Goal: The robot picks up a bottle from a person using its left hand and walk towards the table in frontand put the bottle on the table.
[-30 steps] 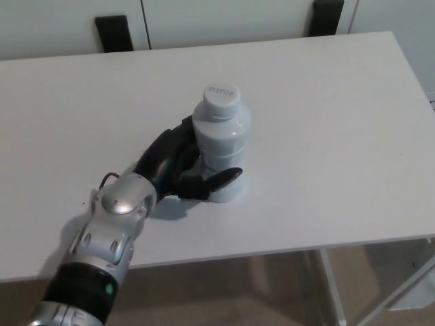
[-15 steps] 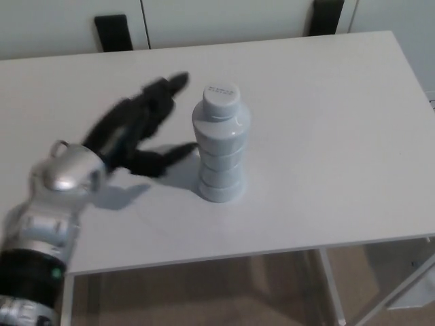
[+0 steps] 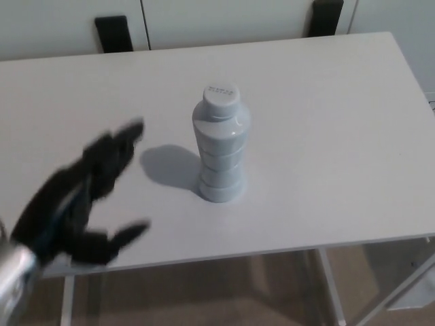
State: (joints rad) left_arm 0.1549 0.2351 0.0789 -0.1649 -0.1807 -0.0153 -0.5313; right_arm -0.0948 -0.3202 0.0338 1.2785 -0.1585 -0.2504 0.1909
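A pale grey ribbed bottle point(image 3: 220, 145) with a screw cap stands upright on the white table point(image 3: 326, 122), near its middle. My left hand point(image 3: 85, 200) is at the lower left, blurred, open with its fingers point(image 3: 119, 146) and thumb spread. It is well clear of the bottle, to its left and nearer to me, and holds nothing. My right hand does not show.
The table's front edge point(image 3: 272, 250) runs across the lower picture, with a table leg point(image 3: 331, 285) and floor below. White cabinet fronts with two black handles point(image 3: 112, 30) stand behind the table.
My left hand let go of the bottle and has pulled back to the lower left, fingers still apart. The bottle stays standing where it was set.
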